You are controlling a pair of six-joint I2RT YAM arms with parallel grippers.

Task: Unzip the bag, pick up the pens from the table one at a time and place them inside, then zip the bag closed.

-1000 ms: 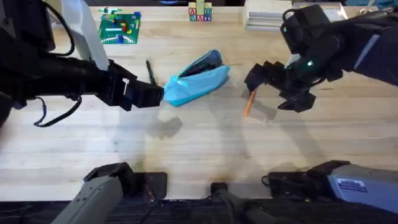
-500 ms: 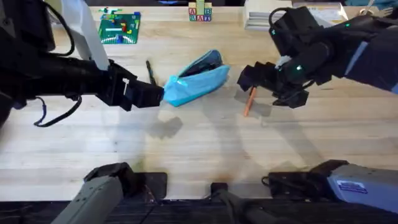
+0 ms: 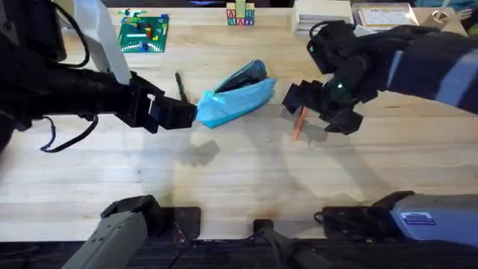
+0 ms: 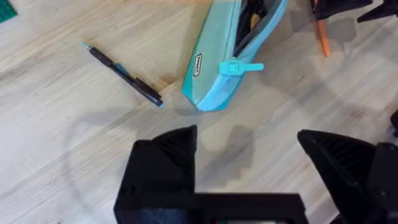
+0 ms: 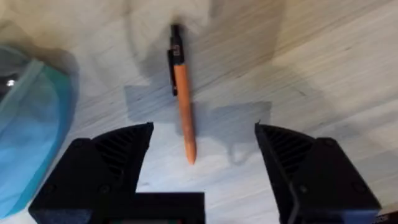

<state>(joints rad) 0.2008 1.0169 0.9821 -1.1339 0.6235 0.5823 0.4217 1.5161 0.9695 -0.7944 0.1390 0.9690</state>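
Note:
The light blue bag (image 3: 237,93) lies slanted at the middle of the table (image 3: 239,172), its zipper open on a dark inside (image 4: 252,22). My left gripper (image 3: 181,114) hovers open at the bag's near-left end, the blue zipper tab (image 4: 240,67) just ahead of its fingers (image 4: 165,155). A dark pen (image 3: 180,84) lies left of the bag, also seen as the dark pen (image 4: 122,73) in the left wrist view. The orange pen (image 3: 299,123) lies right of the bag. My right gripper (image 5: 205,155) is open above the orange pen (image 5: 182,99), straddling its tip end.
A green brick plate (image 3: 143,33), letter blocks (image 3: 240,15) and white boxes (image 3: 323,15) stand along the table's far edge. The front half of the table is bare wood. The bag's edge (image 5: 28,130) lies close beside my right gripper.
My right gripper has shifted left toward the bag, now over the orange pen. The left arm, bag and both pens have stayed put.

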